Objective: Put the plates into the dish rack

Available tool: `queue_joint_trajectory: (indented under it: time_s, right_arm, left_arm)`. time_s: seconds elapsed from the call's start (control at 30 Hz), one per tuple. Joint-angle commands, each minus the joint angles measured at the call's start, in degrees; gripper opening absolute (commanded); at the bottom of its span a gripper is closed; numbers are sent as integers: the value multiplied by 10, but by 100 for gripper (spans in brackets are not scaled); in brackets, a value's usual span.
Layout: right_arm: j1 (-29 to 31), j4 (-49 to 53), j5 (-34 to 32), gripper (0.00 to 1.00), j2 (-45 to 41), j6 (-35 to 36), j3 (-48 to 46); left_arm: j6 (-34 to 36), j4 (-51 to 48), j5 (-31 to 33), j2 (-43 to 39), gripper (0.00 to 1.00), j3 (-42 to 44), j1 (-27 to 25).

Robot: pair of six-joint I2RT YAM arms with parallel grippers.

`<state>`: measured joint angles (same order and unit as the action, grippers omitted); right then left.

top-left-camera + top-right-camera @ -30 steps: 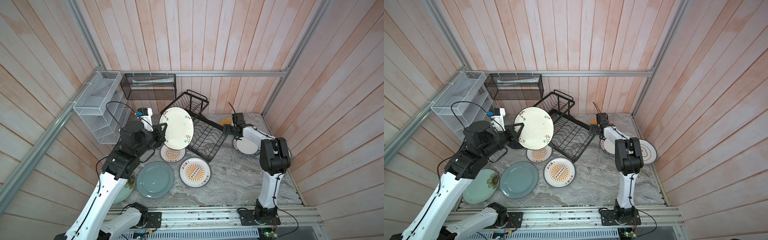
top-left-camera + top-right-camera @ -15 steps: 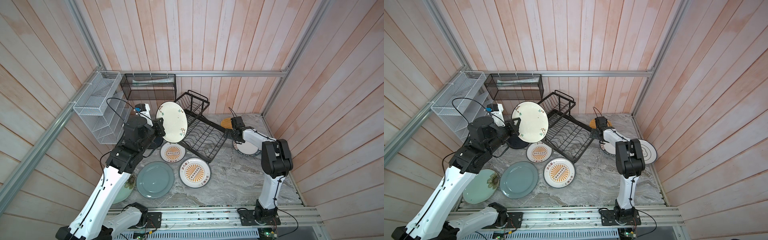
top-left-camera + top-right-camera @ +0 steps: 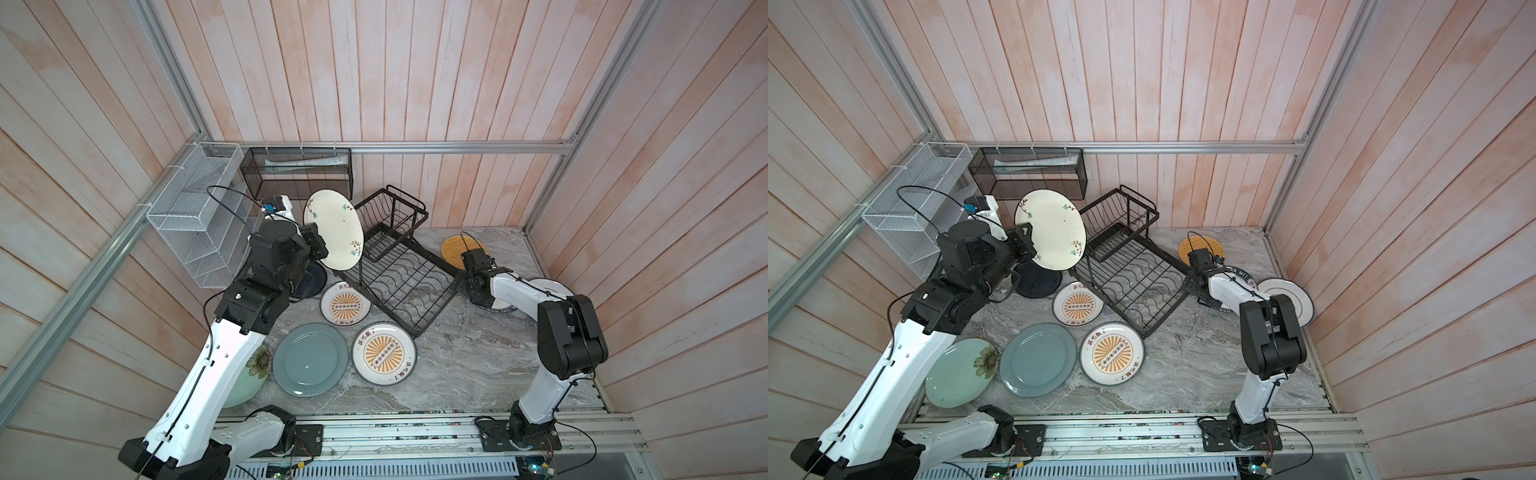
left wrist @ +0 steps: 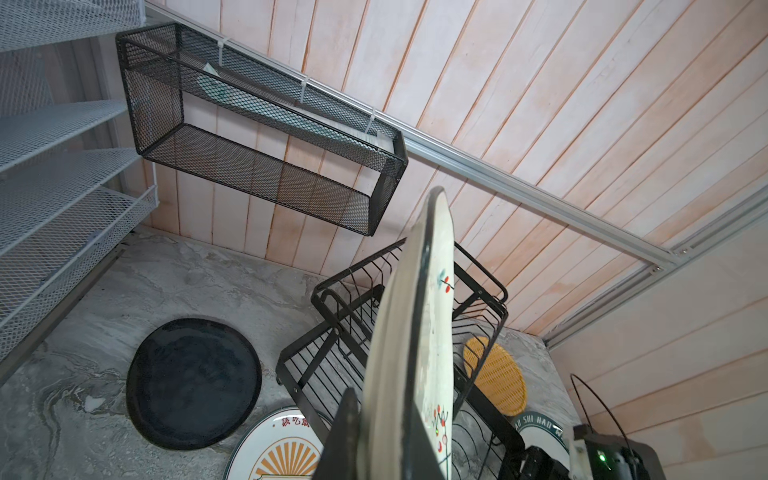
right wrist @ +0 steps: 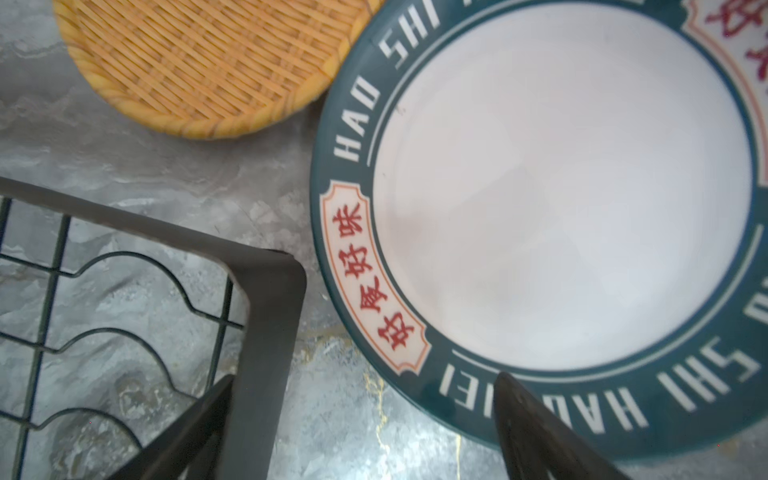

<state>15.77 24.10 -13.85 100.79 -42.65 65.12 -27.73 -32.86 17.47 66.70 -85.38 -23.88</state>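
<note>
Beside black wire rack [image 3: 439, 303], round cream plate [image 3: 334, 232]

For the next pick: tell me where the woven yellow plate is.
In both top views the woven yellow plate lies flat at back right, just right of the dish rack, beside the lettered-rim plate.

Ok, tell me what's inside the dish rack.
No plates show in the dish rack: only marble tabletop shows through its wavy base wires, and the upper basket looks empty. The cream plate in the left gripper hides part of that basket.
</note>
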Motion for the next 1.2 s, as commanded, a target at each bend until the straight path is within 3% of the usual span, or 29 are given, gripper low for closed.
queue_joint_trajectory:
  time_s: [0.0,0.13,0.33,0.47,0.6,0.7,0.83,1.07,1.17]
  right_arm:
    - [10,28,-6,95,-19,2,-16]
    - [11,14,-38,96,-16,89,36]
    - [7,-134,48,98,-19,260,43]
    - [-5,-129,122,98,38,371,106]
    - [-3,-41,171,94,109,468,217]
    - [5,-3,194,88,148,521,261]
    - [7,37,169,72,201,559,313]
    - [7,58,181,51,235,579,337]
    - [7,71,189,36,243,579,341]
  left_arm:
    - [-26,39,44,1,0,-36,2]
    - [-45,-6,90,-6,0,-52,5]
    - [-101,-72,119,-48,0,-9,26]
    - [-122,-84,87,-56,0,14,45]
    - [-122,-91,77,-74,0,27,64]
    - [-119,-104,63,-82,0,31,80]
    - [-117,-103,51,-100,0,50,89]
    - [-103,-112,35,-122,0,64,95]
    - [-96,-115,35,-132,0,66,96]
